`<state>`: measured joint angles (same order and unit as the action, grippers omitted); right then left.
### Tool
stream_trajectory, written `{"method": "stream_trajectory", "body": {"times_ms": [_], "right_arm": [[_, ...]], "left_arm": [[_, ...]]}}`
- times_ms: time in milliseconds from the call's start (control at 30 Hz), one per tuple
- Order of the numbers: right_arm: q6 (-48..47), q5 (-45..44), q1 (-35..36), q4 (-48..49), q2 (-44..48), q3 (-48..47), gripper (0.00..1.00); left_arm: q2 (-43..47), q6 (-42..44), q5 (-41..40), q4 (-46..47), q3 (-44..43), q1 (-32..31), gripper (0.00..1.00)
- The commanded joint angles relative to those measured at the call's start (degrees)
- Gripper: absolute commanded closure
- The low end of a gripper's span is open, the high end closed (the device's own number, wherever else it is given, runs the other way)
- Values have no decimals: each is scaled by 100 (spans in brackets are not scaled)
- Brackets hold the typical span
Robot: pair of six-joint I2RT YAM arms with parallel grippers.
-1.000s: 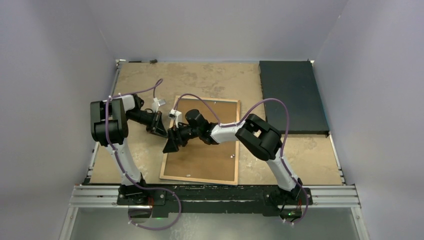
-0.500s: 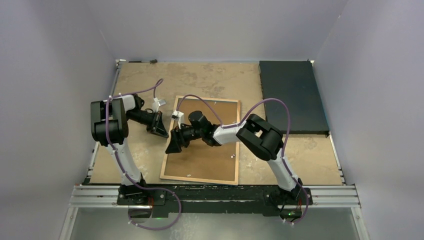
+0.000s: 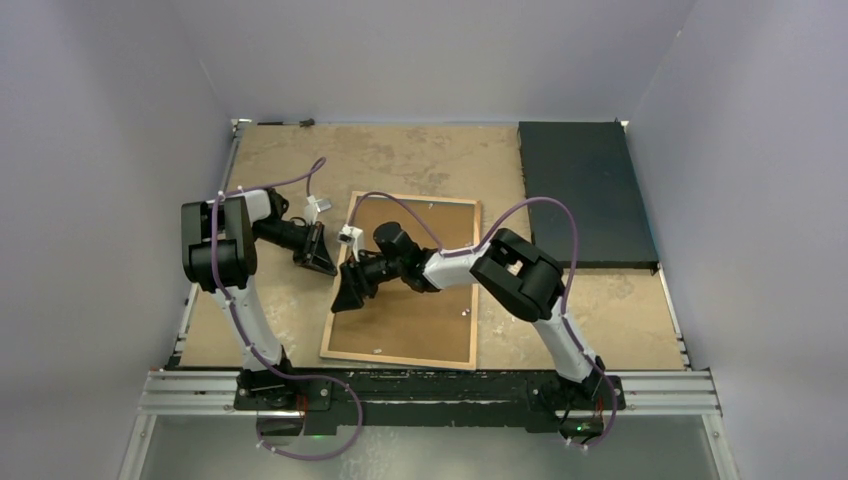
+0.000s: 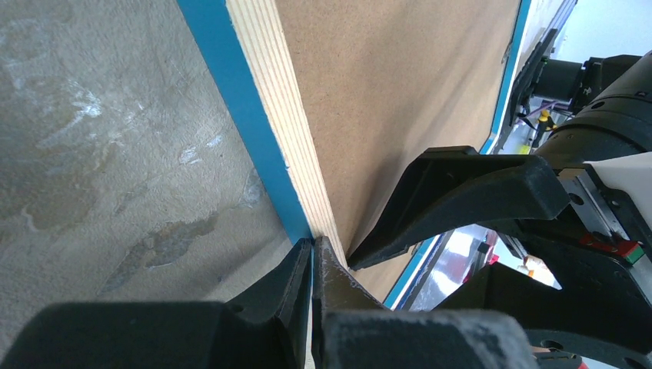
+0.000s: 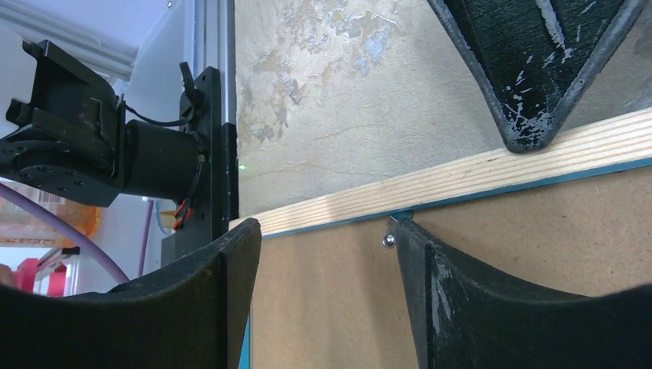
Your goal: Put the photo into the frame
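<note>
- We find the frame (image 3: 400, 361) lying flat on the table (image 3: 420, 155), rear side up, about the middle of the surface and closer to the near edge than to the far one.
- It sits slightly skewed to the table edges. Its far right corner is near the dark mat (image 3: 585, 190) but apart from it.
- The rear rim is pale wood with fine lengthwise stripes (image 4: 265, 100). The outer side of the frame is bright blue, and a thin blue line also runs along the rim's inner edge (image 5: 492, 196).
- A plain brown backing board (image 3: 415, 320) fills the opening inside the rim. Its surface is matt and even, with a few small pale specks that we can make out.
- A small metal tab (image 5: 390, 240) sits on the board just inside the left rim.
- The left gripper (image 4: 311, 250) has its fingers pressed together with nothing between them. The tips rest on the frame's left rim, at the boundary of wood and blue, seen again in the right wrist view (image 5: 530, 131).
- The right gripper (image 5: 323, 231) has its fingers spread well apart and holds nothing. It hangs low over the board at the left rim, and the metal tab is just beside one of its fingers (image 5: 430, 292).
- In the overhead view the two grippers (image 3: 330, 268) (image 3: 340, 300) are close together at the frame's left side, the left one farther from the arm bases.
</note>
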<state>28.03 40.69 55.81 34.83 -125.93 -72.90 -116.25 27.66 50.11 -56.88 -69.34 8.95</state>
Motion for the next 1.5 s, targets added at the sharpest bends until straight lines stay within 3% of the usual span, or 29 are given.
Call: {"method": "stream_trajectory", "body": {"times_ms": [0,367,533,767,867,967,1067,1200,1300,1467], "right_arm": [[9,257,240,-341,-371,-173,32],[-225,801,335,-496,-686,-459,40],[-365,923,351,-959,-667,-816,34],[-874,-810,-266,-1498,635,-665,10],[-1170,-1475,-423,-2015,1228,-269,6],[-1279,-1772,-544,-2083,1878,454,6],[-1396,-1961,-543,-2214,2322,969,9],[-1559,-1541,-530,-2152,2752,1562,18],[-1765,-1550,-385,-2162,3156,1968,26],[-1784,-2512,-154,-2905,3470,1951,27]], "left_arm": [[-210,156,-372,993,34,-186,100],[-255,-59,-379,1250,43,-356,100],[-367,-240,-379,1386,-108,-369,100],[-233,-657,-511,1465,-718,-320,100],[-43,-771,-584,1372,-978,-278,100],[227,-768,-685,1269,-994,-258,91],[551,-650,-735,1037,-882,-262,82],[950,343,-758,126,-667,-293,70],[1228,837,-1043,-146,-133,-338,67],[1516,1189,-959,-168,636,-417,63]]}}
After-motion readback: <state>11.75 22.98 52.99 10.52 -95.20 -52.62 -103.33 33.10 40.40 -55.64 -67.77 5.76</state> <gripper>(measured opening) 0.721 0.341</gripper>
